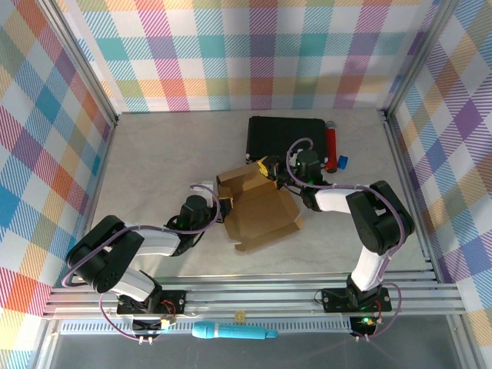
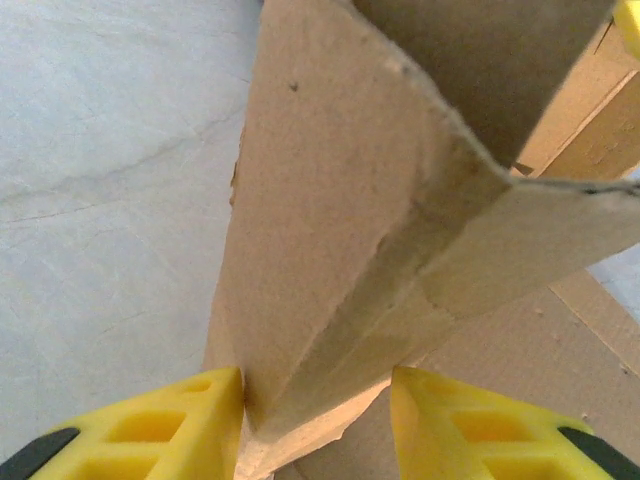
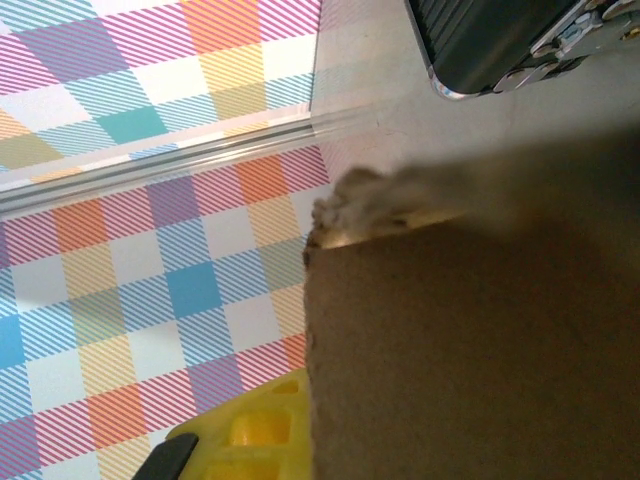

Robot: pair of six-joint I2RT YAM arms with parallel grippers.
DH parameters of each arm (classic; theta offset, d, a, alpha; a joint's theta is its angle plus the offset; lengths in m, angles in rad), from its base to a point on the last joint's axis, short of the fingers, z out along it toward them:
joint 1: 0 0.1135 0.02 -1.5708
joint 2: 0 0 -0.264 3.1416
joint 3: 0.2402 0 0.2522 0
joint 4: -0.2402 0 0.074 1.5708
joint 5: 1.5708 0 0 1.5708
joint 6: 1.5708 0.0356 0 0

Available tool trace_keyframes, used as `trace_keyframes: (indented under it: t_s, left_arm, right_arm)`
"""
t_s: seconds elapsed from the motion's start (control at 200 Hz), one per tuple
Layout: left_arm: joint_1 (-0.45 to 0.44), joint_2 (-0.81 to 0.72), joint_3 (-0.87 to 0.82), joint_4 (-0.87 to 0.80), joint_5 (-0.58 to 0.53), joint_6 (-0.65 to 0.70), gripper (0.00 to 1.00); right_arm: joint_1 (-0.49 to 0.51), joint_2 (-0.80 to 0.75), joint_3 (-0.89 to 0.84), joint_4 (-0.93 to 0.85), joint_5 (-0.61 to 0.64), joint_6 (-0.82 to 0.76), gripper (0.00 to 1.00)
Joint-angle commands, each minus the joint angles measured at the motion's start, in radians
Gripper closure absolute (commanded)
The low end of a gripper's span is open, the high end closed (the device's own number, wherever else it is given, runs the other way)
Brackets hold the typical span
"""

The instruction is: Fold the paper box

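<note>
Left gripper (image 2: 315, 410): fingers (image 2: 190, 425) standing part-way apart, straddling a doubled-over flap of the paper box (image 1: 261, 214). Cardboard is between both yellow pads, but I'm reading it as not yet clamping that flap. The crease is running straight up and away from the fingertips, with one layer leaning off to the gripper's right. Bare table (image 2: 100, 200) is showing off to its left.

Right gripper (image 1: 269, 171): jaws closed together, pinching a thin raised panel at the box's far corner. In its wrist view the cardboard sheet is lying flat against the one yellow finger (image 3: 240, 440) on show; the other finger is hiding behind the sheet. The black case (image 1: 284, 137) is sitting just beyond this gripper, near the box, but I can't tell if it's touching.

Box itself: lying between the two grippers, mid-table, partly formed. Far walls are standing up; the near panel is lying flat and open toward the arm bases.

Step, as I'm judging it: side walls being raised and tucked, roughly halfway, lid not closed yet. The next move is probably calling for the left gripper to push its doubled flap inward and down until it seats, with the right bracing the corner. Letting go early would likely let the wall spring open.
</note>
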Motion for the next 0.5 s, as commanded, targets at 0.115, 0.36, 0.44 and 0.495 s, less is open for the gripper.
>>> trace_keyframes:
  t_s: [0.115, 0.36, 0.44, 0.495]
  left_arm:
    - [-0.008, 0.024, 0.027, 0.093, -0.034, -0.020, 0.61]
    - [-0.007, 0.050, 0.041, 0.107, -0.030, -0.027, 0.66]
    - [-0.008, 0.060, 0.049, 0.111, -0.032, -0.029, 0.66]
    - [-0.008, 0.066, 0.056, 0.110, -0.038, -0.030, 0.66]
  right_arm:
    - [0.015, 0.024, -0.065, 0.098, 0.050, -0.018, 1.00]
    - [0.030, 0.047, -0.084, 0.137, 0.057, -0.002, 1.00]
    - [0.032, 0.049, -0.078, 0.129, 0.055, -0.001, 1.00]
    - [0.034, 0.051, -0.075, 0.130, 0.054, 0.001, 1.00]
